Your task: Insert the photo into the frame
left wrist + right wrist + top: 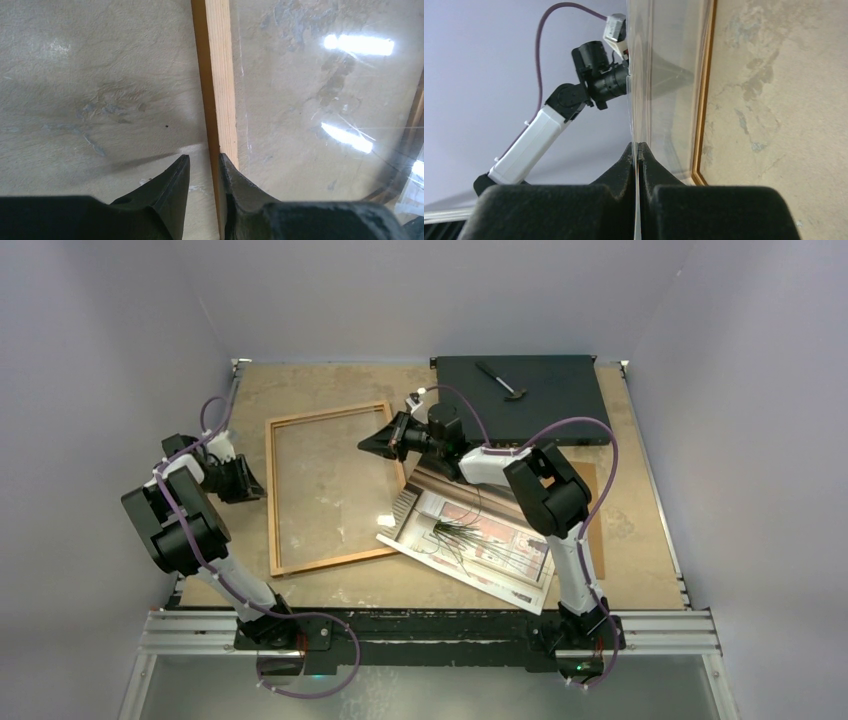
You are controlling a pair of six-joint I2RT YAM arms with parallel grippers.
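Note:
The frame (273, 500) lies flat at the table's centre-left, its wooden rail (220, 75) running up the left wrist view. My left gripper (245, 480) (204, 159) is open and is at the outer side of that left rail: the right finger touches it, the left finger stands a little apart. My right gripper (372, 445) (638, 146) is shut on the edge of the clear pane (674, 60) at the frame's right side, holding that edge up. The photo (480, 540) lies picture side up on the table to the right of the frame, partly under the right arm.
A brown hardboard sheet (592, 502) lies under the photo's far side. A black flat box (540, 395) with a small tool (500, 380) on it sits at the back right. Grey walls close in the table on three sides.

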